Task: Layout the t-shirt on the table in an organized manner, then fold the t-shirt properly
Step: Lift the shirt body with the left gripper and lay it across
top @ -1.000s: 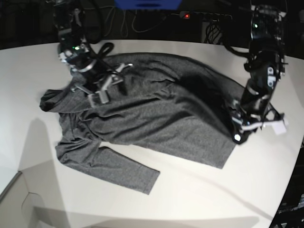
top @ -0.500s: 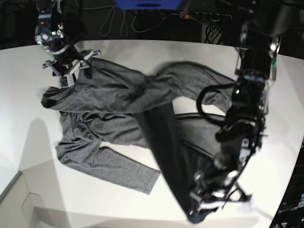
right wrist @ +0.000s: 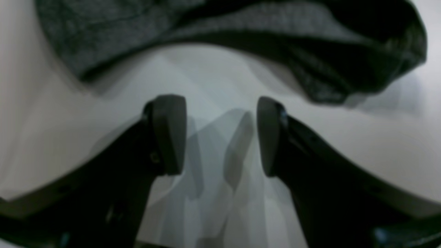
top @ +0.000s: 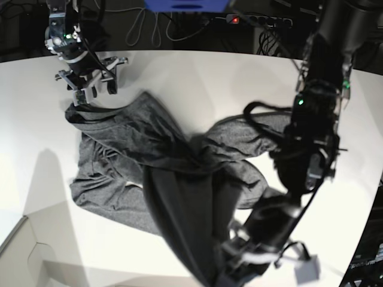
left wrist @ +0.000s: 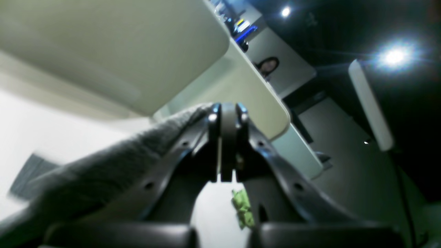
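Observation:
The dark grey t-shirt (top: 137,149) lies bunched across the middle of the white table (top: 179,72). One part of it is drawn into a long fold running to the front edge. My left gripper (top: 230,275) is high above the table at the front, shut on that fold. In the left wrist view its jaws (left wrist: 225,110) are pressed together, with the t-shirt (left wrist: 103,172) trailing off to the left. My right gripper (top: 90,86) stands open at the far left, just behind the shirt's corner. Only bare table (right wrist: 220,86) shows between its fingers (right wrist: 220,134), and the t-shirt (right wrist: 241,34) lies ahead of them.
Cables and a power strip with a red light (top: 236,20) run behind the table's back edge. A white block (top: 305,270) hangs off the left arm near the front right edge. The table's front-left corner (top: 24,239) is cut off. A green scrap (left wrist: 243,206) lies below the left gripper.
The left arm has swung from the right side to the front edge, dragging the shirt's right part over itself into a long fold. The right gripper moved back off the shirt to its far-left corner.

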Tool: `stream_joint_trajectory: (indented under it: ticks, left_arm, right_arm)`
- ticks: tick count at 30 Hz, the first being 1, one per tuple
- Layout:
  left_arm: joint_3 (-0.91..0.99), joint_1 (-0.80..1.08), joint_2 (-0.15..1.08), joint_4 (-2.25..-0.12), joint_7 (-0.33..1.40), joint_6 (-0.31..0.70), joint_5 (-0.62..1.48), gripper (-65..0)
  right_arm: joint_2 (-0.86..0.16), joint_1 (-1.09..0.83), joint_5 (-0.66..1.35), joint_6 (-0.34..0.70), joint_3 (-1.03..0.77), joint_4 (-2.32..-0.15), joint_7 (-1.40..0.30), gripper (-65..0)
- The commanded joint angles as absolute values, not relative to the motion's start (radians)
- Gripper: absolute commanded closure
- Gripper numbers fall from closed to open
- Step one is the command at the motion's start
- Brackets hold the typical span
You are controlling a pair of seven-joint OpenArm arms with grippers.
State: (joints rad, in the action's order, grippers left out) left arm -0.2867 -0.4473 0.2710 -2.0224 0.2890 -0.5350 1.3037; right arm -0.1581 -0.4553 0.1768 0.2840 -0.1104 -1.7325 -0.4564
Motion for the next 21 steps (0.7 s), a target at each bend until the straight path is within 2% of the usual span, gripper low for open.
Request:
stream_joint_trajectory:
  ticks: [1, 3, 12, 17, 21]
  left_arm:
    - [-0.252, -0.440, 0.292, -2.031, 0.275, -0.538, 1.406, -0.1]
    - [-0.183, -0.343, 0.334, -2.031, 0.275, -0.536, 1.484, -0.1]
    - [0.166, 0.102, 0.498, -2.029, 0.285, -0.535, 1.484, -0.1]
    - [0.384, 0.355, 0.510, -2.029, 0.421, -0.535, 1.484, -0.1]
    - [0.532, 0.486, 0.510, -2.028, 0.460, -0.535, 1.484, -0.1]
  right_arm:
    - [-0.168, -0.446, 0.182, 0.285, -0.114, -1.747, -0.435, -33.4]
    - [-0.168, -0.440, 0.182, 0.285, -0.114, -1.736, -0.437, -33.4]
    - [-0.171, -0.386, 0.182, 0.286, -0.113, -1.636, -0.433, -33.4]
    - [-0.171, -0.361, 0.183, 0.286, -0.113, -1.632, -0.433, -33.4]
    - [-0.171, -0.357, 0.183, 0.286, -0.113, -1.632, -0.433, -33.4]
